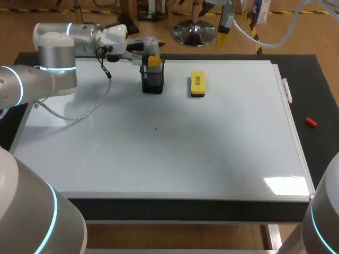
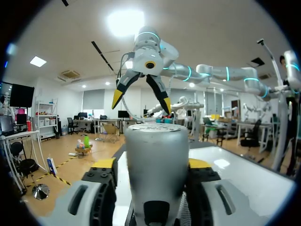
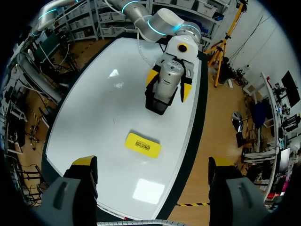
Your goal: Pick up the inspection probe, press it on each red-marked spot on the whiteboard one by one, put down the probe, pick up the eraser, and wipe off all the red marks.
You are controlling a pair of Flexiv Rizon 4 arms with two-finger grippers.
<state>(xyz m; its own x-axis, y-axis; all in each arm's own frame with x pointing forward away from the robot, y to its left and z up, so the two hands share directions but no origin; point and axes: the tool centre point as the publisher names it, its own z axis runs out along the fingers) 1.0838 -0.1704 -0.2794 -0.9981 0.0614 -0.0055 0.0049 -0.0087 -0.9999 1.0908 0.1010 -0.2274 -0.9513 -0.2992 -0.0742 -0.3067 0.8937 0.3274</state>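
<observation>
The grey inspection probe (image 1: 150,43) stands upright in a black holder (image 1: 152,80) near the whiteboard's (image 1: 185,159) far edge. My left gripper (image 1: 151,57) reaches in from the left and straddles the probe (image 2: 155,160). Its yellow-tipped fingers (image 2: 104,163) stand a little apart from the probe's sides, so it is open. The right wrist view shows the same: yellow fingers (image 3: 151,77) flank the probe (image 3: 167,82) above the holder (image 3: 154,104). The yellow eraser (image 1: 197,84) lies flat to the holder's right. My right gripper (image 3: 153,165) hangs high over the board, wide open and holding nothing. I see no red marks.
A marker pen (image 1: 286,90) lies along the board's right frame, and a small red cap (image 1: 311,122) rests on the black mat beyond it. The left arm's cable (image 1: 87,108) droops over the board's left part.
</observation>
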